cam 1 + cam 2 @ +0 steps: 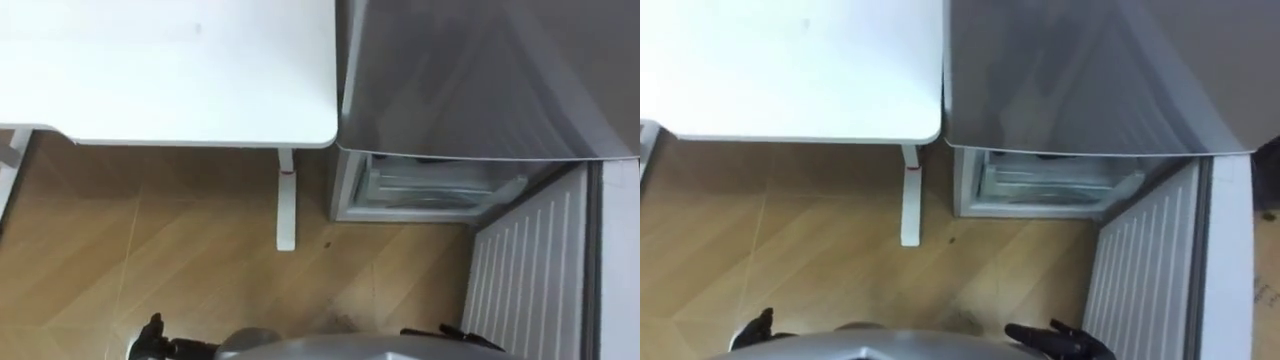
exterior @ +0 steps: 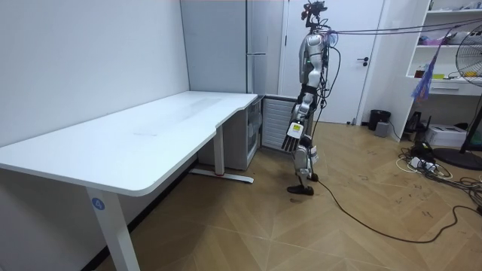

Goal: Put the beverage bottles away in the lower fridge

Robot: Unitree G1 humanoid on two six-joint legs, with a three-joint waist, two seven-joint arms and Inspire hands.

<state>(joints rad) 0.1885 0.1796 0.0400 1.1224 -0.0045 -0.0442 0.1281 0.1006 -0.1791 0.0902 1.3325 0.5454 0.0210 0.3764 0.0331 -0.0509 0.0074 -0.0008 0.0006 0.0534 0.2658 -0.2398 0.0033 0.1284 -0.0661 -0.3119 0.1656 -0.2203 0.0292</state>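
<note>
The grey fridge [image 1: 480, 80] stands ahead of me, just right of the white table. Its lower compartment [image 1: 430, 190] is open, with pale shelves and a drawer inside. The lower door [image 1: 530, 270] is swung out to my right, its white ribbed inner side facing left. My left hand [image 1: 150, 335] shows at the bottom edge, low over the floor. My right hand [image 1: 1060, 340] shows at the bottom right, fingers spread, close to the open door. Both hands hold nothing. In the room view I stand upright facing the fridge [image 2: 263, 60], my left hand [image 2: 292, 135] hanging with straight fingers.
The white table [image 1: 170, 70] fills the upper left, and its leg [image 1: 286, 200] stands on the wooden floor [image 1: 150, 260] close to the fridge. In the room view a fan [image 2: 471, 53], a shelf and cables lie behind me, towards that view's right.
</note>
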